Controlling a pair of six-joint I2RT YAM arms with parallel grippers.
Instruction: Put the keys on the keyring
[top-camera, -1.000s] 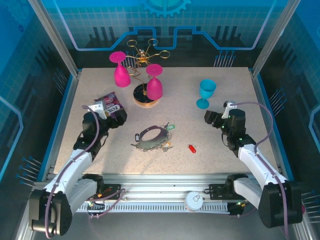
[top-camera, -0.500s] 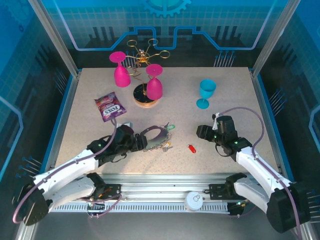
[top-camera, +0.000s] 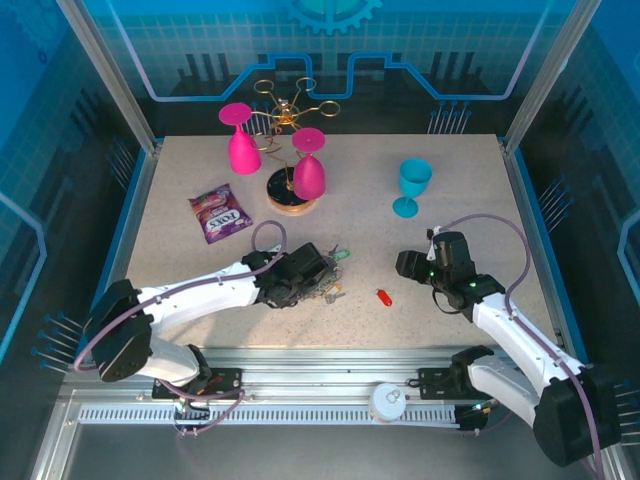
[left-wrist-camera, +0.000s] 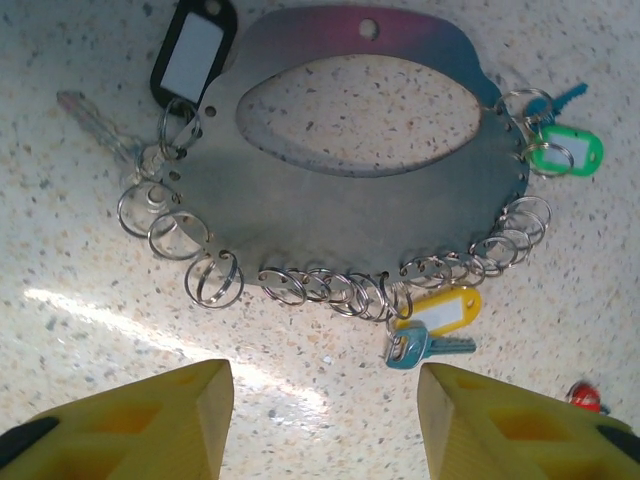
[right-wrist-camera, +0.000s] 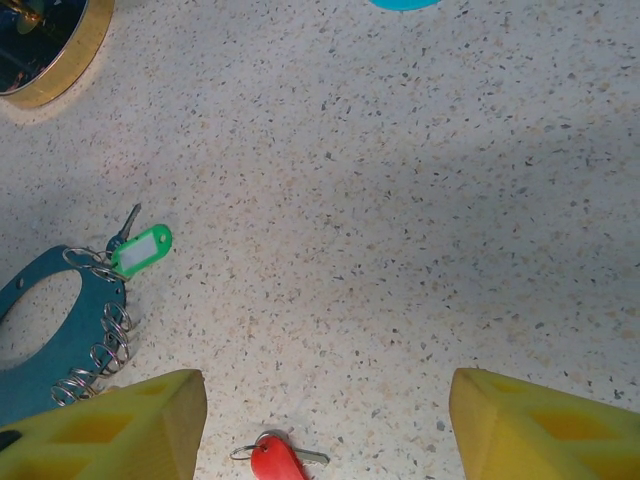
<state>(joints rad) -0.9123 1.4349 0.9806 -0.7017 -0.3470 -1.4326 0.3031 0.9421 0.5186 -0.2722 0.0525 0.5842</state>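
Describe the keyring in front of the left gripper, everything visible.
The keyring is a flat grey metal plate with a large oval cut-out and a small hole near one edge. Split rings line its rim; a black tag, a green tag and a yellow tag hang from some. It lies flat on the speckled table, ahead of the open left gripper, which is not touching it.

My right gripper (right-wrist-camera: 325, 428) hangs over the speckled tabletop (right-wrist-camera: 400, 200), yellow fingers (right-wrist-camera: 110, 430) spread wide. Between them lies a small key with a red plastic tag (right-wrist-camera: 275, 461). At left, the flat bluish metal keyring plate (right-wrist-camera: 45, 365) carries a green-tagged key (right-wrist-camera: 141, 250).
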